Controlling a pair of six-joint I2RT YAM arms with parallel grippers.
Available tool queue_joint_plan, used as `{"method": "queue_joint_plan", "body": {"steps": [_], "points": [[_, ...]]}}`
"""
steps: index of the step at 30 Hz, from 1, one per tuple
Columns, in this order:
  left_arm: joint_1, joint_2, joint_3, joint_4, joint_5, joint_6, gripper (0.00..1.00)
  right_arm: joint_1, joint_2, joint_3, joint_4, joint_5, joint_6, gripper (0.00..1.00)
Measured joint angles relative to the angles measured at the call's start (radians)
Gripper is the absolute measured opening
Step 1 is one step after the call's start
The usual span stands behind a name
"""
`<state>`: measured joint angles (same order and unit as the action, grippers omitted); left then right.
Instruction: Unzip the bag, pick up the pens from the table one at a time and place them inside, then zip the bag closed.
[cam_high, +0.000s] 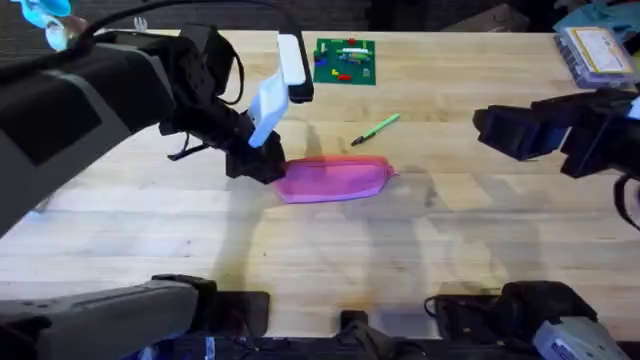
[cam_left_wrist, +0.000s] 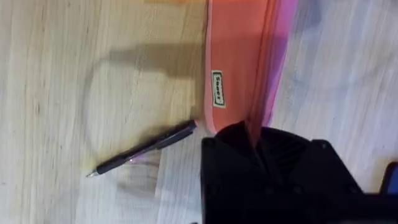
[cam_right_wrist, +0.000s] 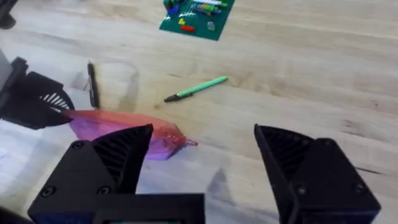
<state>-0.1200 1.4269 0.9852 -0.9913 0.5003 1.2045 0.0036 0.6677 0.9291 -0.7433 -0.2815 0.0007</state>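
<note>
The bag's near end is held up off the table, pinched by the left gripper, fingers clamped on the fabric. Black pen lies just beside that gripper, green pen ahead of the right gripper, which hangs wide open and empty, short of the bag. Both pens out; zipper state unclear. Loading and closing remain.
</note>
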Motion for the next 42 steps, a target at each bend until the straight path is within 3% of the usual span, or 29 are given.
{"method": "queue_joint_plan", "body": {"steps": [9,16,26,42], "points": [[0.000,0.000,0.000,0.000,0.000,0.000,0.043,0.000,0.016,0.000,-0.083,-0.056,-0.104,0.996],[0.000,0.000,0.000,0.007,0.000,0.000,0.043,0.000,0.086,0.001,-0.095,-0.125,-0.247,0.996],[0.000,0.000,0.000,0.012,-0.001,0.000,0.043,0.000,0.186,0.002,-0.170,-0.138,-0.404,0.995],[0.000,0.000,0.000,0.013,-0.001,0.000,0.043,0.000,0.266,0.002,-0.180,-0.138,-0.458,0.997]]}}
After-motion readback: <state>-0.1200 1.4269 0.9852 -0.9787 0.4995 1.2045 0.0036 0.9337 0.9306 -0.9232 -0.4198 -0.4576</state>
